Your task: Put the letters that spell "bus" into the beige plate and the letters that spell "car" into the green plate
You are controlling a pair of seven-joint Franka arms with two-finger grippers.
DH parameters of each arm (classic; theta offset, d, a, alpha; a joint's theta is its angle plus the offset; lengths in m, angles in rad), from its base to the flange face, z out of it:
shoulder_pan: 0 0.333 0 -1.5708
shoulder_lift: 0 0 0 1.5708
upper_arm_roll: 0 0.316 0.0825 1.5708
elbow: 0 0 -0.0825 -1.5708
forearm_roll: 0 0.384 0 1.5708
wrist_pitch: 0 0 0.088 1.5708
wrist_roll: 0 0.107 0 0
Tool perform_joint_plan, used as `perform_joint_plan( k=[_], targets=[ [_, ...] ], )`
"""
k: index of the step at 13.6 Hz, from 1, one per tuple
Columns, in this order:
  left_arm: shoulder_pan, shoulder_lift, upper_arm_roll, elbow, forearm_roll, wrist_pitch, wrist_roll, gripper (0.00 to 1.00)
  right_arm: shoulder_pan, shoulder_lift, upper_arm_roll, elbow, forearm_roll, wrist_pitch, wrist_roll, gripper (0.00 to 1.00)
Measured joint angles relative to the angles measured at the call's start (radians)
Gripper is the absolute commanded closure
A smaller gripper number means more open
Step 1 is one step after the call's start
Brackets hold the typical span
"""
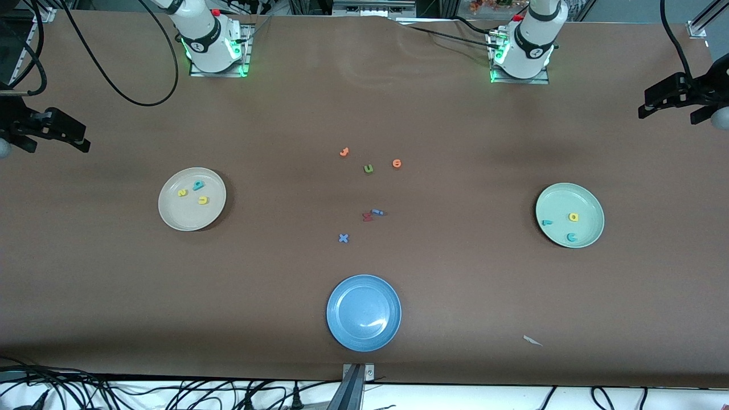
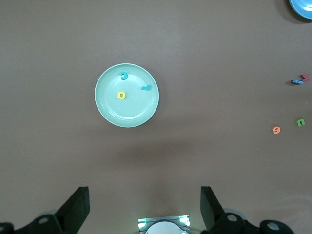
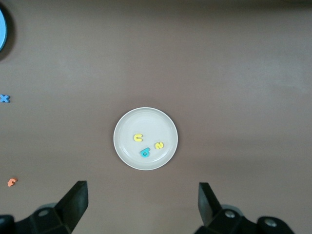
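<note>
The beige plate (image 1: 171, 219) (image 3: 156, 122) lies toward the right arm's end of the table. In it are a teal "b" (image 1: 198, 185), a yellow "u" (image 1: 203, 200) and a yellow "s" (image 1: 182, 193). The green plate (image 1: 592, 199) (image 2: 134, 114), toward the left arm's end, holds a teal "c" (image 1: 571, 237), a yellow "a" (image 1: 573, 217) and a teal "r" (image 1: 547, 222). High over the table by the green plate, my left gripper (image 1: 667, 114) (image 2: 145, 209) stands open and empty. My right gripper (image 1: 57, 145) (image 3: 143, 207) hangs open and empty high by the beige plate.
A blue plate (image 1: 342, 319) sits near the front edge. Loose letters lie mid-table: two orange ones (image 1: 344, 152) (image 1: 397, 163), a green "u" (image 1: 368, 168), a blue "i" (image 1: 377, 212) against a red letter (image 1: 367, 216), a blue "x" (image 1: 343, 238). A paper scrap (image 1: 532, 340) lies near the front.
</note>
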Motion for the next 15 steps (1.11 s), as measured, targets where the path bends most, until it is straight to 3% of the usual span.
perform_joint_plan(
  k=[15],
  targets=[
    [-0.018, 0.02, -0.019, -0.001, 0.0, -0.015, -0.008, 0.0, -0.001, 0.03, 0.001, -0.001, -0.001, 0.046, 0.0, 0.0]
  ],
)
